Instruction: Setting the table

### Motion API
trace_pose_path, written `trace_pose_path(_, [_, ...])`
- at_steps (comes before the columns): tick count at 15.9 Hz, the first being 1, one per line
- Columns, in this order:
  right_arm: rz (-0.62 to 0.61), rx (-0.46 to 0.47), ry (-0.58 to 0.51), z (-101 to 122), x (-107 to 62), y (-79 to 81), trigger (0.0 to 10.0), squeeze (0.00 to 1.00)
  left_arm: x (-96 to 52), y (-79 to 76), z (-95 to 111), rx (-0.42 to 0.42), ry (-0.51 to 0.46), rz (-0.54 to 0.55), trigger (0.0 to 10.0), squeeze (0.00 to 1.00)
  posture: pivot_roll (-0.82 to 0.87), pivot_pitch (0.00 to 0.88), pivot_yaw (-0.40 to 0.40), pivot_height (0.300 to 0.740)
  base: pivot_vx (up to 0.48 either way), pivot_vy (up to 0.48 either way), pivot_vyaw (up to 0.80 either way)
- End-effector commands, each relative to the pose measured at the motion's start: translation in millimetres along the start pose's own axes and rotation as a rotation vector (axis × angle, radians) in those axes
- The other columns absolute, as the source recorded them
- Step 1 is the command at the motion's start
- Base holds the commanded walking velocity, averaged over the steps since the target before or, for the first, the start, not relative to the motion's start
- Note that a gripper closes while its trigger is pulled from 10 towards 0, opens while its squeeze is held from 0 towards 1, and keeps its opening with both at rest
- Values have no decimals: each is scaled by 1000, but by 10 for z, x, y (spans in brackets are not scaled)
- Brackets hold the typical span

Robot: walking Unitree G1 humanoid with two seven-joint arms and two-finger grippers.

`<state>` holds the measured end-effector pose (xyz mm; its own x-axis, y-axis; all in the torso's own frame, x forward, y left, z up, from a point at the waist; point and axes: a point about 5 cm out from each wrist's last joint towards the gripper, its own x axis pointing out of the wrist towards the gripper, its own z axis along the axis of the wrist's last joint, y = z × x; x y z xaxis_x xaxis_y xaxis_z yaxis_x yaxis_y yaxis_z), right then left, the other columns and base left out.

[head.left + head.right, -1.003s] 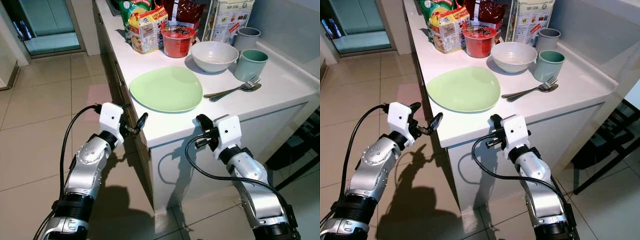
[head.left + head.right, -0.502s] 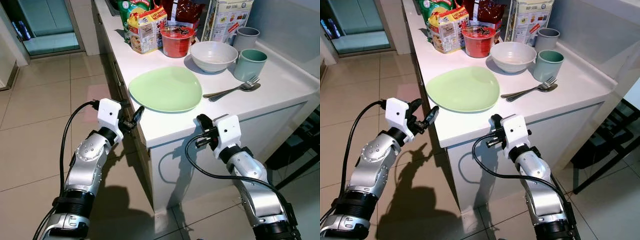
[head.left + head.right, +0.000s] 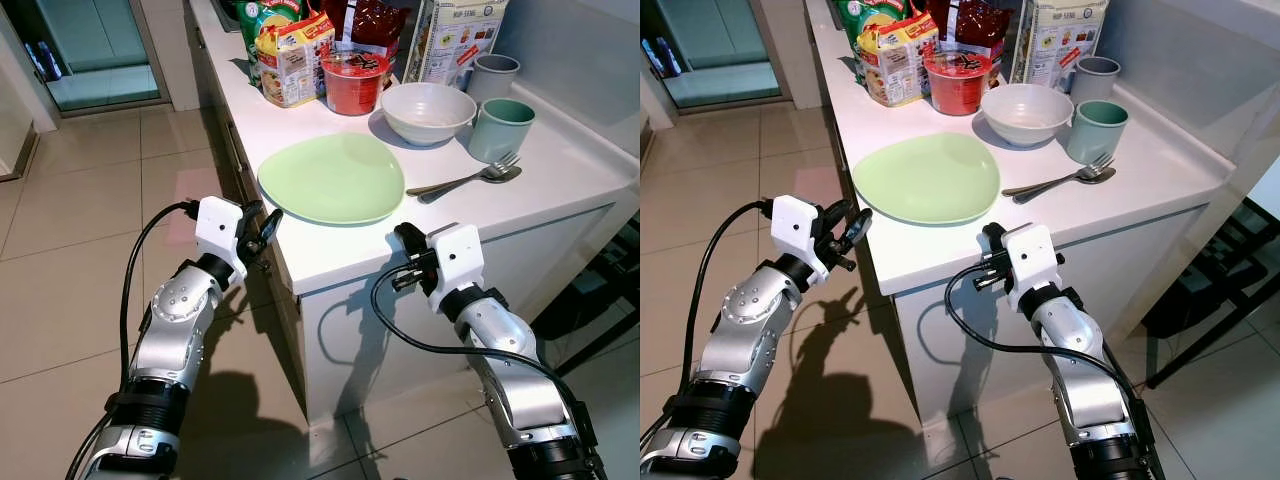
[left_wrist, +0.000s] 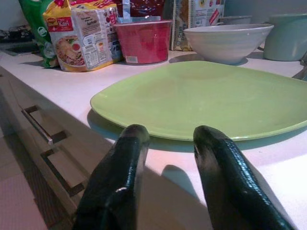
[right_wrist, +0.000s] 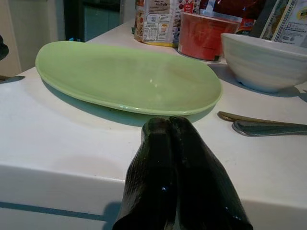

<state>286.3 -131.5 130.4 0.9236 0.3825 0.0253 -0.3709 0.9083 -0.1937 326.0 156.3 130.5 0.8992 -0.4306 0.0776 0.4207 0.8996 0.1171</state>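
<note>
My left hand (image 3: 262,224), fingers parted, hovers at the table (image 3: 330,250) edge, nearest the green plate (image 3: 332,177), which lies flat just ahead; my right hand (image 3: 405,240), clenched empty, waits beside its front rim.

The left gripper (image 4: 165,139) holds its two black fingers (image 4: 127,158) parted at the white table (image 4: 62,91) edge, just short of the green plate (image 4: 211,96), with a white bowl (image 4: 228,42) and red cup (image 4: 144,40) behind.
</note>
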Motion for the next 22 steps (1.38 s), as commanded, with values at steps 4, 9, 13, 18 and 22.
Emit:
trace_pose_path(4, [-5, -16, -28, 102, 33, -11, 10000, 0, 21, 14, 24, 41, 5, -15, 0, 0, 11, 0, 24, 740, 0, 0, 0])
trace_pose_path(9, [-6, -17, -30, 115, 35, -9, 10000, 0, 14, 12, 23, 36, 4, -23, 0, 0, 12, 0, 25, 740, 0, 0, 0])
trace_pose_path(13, [-30, -10, -41, 167, 50, -38, 10000, 0, 24, 19, 31, 40, 5, -24, 0, 0, 11, 0, 29, 740, 0, 0, 0])
trace_pose_path(18, [-61, -42, -49, 202, 74, -76, 10000, 1000, 35, 19, 52, 46, -3, -26, 0, 0, 13, 0, 28, 740, 0, 0, 0])
trace_pose_path(22, [-85, -49, -64, 236, 83, -106, 10000, 1000, 42, 18, 48, 48, 4, -21, 0, 0, 13, 0, 29, 740, 0, 0, 0])
